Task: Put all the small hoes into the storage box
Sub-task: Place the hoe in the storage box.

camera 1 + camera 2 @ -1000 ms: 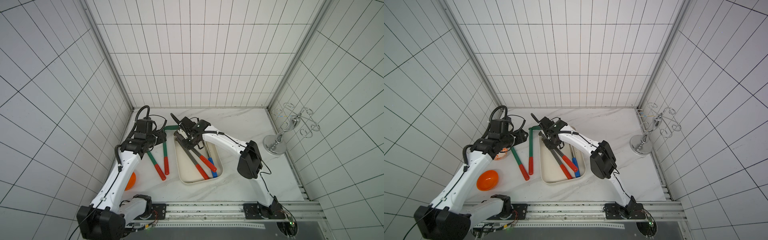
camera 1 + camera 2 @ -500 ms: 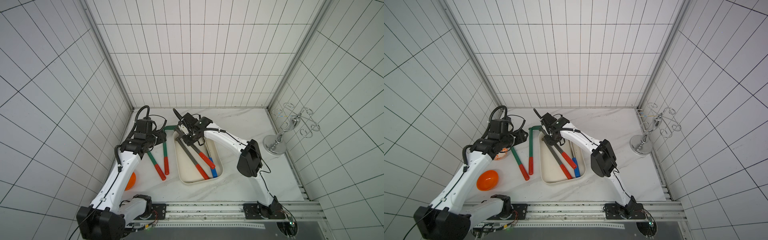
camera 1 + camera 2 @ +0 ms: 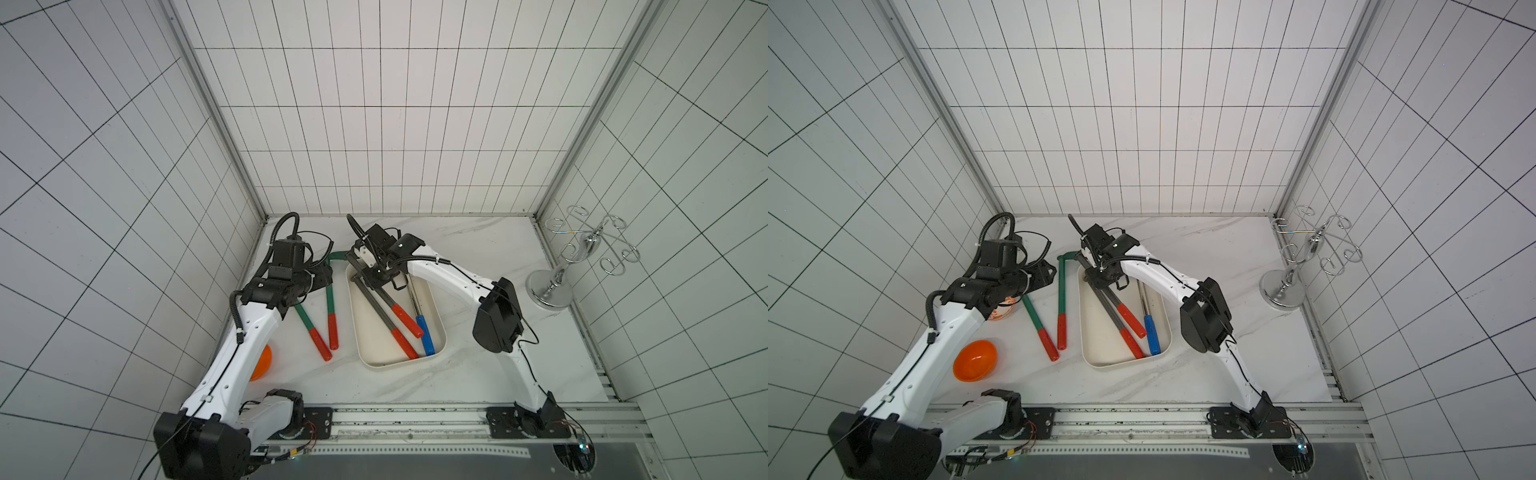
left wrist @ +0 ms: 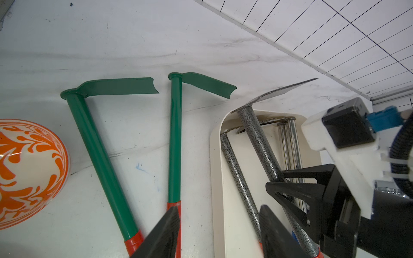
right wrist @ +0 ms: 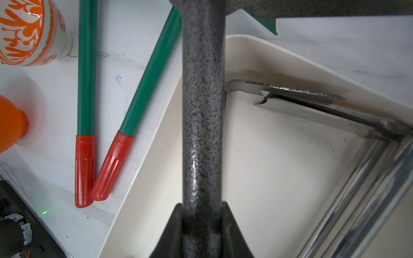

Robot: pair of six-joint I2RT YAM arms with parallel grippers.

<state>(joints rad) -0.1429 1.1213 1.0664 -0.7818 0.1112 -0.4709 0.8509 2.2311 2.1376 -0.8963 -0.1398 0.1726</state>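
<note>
- your right claw [image 5: 202, 214] is clamped tight on the speckled grey shaft of the small hoe [image 5: 202, 111], close to the head end, and nothing else is in its grip.
- the small hoe hangs over the storage box [image 3: 399, 363], running lengthways. its red grip is inside the box outline in both top views, but the left wrist view shows its blade poking up past the far rim.
- i judge you're in the placing step: the hoe is carried to the box but not yet laid down and let go.
- a second grey hoe [image 4: 233, 165] and a chrome tool with a blue handle [image 3: 424, 338] lie in the box already, so room is tight. whether the red grip is resting on them i cannot tell.
- your left claw [image 4: 220, 232] stands about half open and holds nothing. it hovers near the two green hoes [image 4: 98, 145] on the table, just beside the box.
- the next move calls for drawing the head back so the blade clears the far rim, then lowering the shaft flat beside the other tools.
- only then should you spread the right claw and lift straight up, so the fingers don't drag the shaft back out.
</note>
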